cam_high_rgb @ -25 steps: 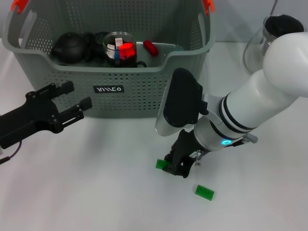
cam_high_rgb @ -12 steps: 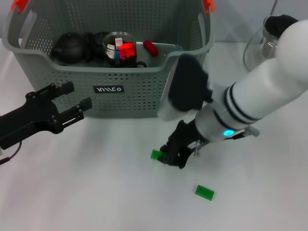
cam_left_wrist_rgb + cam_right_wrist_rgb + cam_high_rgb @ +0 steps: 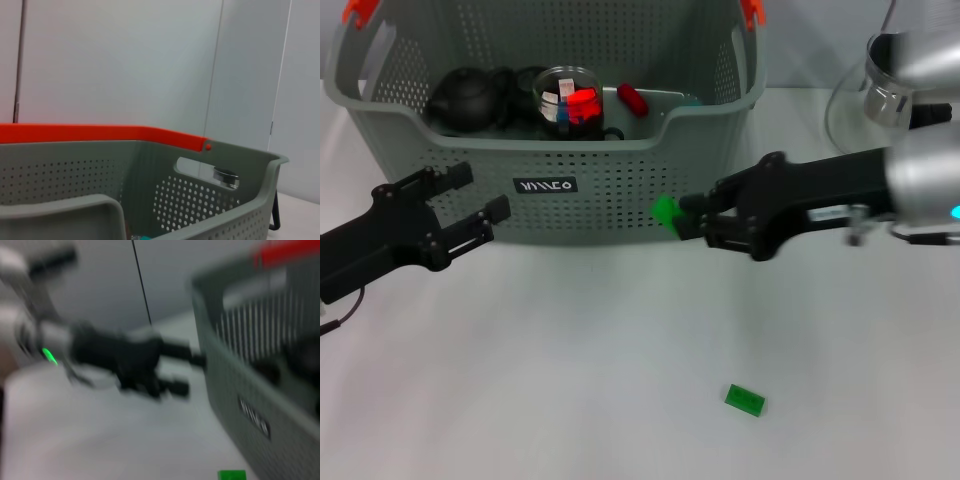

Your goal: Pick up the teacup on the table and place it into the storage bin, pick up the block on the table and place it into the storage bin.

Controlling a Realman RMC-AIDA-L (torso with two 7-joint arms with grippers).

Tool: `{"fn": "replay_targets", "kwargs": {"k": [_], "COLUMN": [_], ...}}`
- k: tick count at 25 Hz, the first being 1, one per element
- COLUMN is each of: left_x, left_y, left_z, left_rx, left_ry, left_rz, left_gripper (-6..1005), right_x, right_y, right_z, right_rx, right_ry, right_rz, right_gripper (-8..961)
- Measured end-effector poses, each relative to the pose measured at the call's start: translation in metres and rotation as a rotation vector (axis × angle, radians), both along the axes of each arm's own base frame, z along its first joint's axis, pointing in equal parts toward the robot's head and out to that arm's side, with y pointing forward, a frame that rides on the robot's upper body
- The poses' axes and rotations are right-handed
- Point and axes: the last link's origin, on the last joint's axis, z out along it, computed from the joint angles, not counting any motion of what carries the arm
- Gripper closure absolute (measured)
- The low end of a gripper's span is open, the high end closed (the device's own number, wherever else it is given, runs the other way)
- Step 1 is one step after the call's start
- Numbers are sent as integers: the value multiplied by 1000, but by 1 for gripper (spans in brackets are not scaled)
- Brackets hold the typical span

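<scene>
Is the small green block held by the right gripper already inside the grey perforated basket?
No, the small green block is held outside the grey perforated basket's front wall by the right gripper.

The storage bin (image 3: 620, 190) is grey plastic, its walls patterned with rows of small round holes, with orange-red handle tips at about 11 and 1 o'clock and a small black label bearing pale lettering. Inside it sit a black teapot (image 3: 470, 98) and a clear glass (image 3: 567, 98) showing red. The right gripper (image 3: 686, 218) is black and holds a bright green block (image 3: 666, 210). A second green block (image 3: 744, 399) lies on the white table (image 3: 570, 380) toward 5 o'clock. The left gripper (image 3: 470, 200) is black. In the blurred right wrist view, a green patch (image 3: 232, 475) is probably the held block.
</scene>
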Motion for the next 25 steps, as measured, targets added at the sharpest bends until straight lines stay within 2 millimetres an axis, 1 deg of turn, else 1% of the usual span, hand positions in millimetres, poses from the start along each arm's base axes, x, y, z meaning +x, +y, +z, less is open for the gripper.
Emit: {"fn": "replay_targets", "kwargs": {"k": [1, 2, 3, 7, 9, 10, 12, 15, 18, 22, 25], "left_x": [0, 1, 1, 3, 3, 3, 4, 4, 3, 3, 4], "left_y": [0, 1, 1, 4, 4, 5, 5, 5, 4, 3, 3], "left_z": [0, 0, 0, 1, 1, 2, 2, 2, 2, 3, 3], "left_rx": [1, 1, 1, 3, 3, 5, 5, 4, 5, 12, 11], "left_ry": [0, 0, 0, 1, 2, 3, 3, 3, 1, -6, -10], "left_rz": [-1, -3, -3, -8, -10, -11, -13, -16, -17, -15, -17], "left_gripper": [308, 308, 308, 308, 308, 308, 308, 309, 309, 309, 309], "right_x": [1, 0, 0, -6, -13, -18, -28, -49, -73, -99, -112], "right_y": [-5, -15, -15, -29, -30, -27, -14, 19, 52, 91, 109], "right_z": [10, 28, 28, 58, 69, 73, 78, 77, 69, 57, 41], "right_rx": [-7, -20, -20, -12, 7, 29, 80, 155, 206, 276, 310], "right_ry": [71, 189, 189, 373, 442, 464, 471, 365, 204, -10, -176], "right_rz": [22, 77, 77, 180, 222, 230, 219, 159, 96, -64, -112], "right_gripper": [762, 762, 762, 761, 761, 761, 761, 762, 752, 738, 727]}}
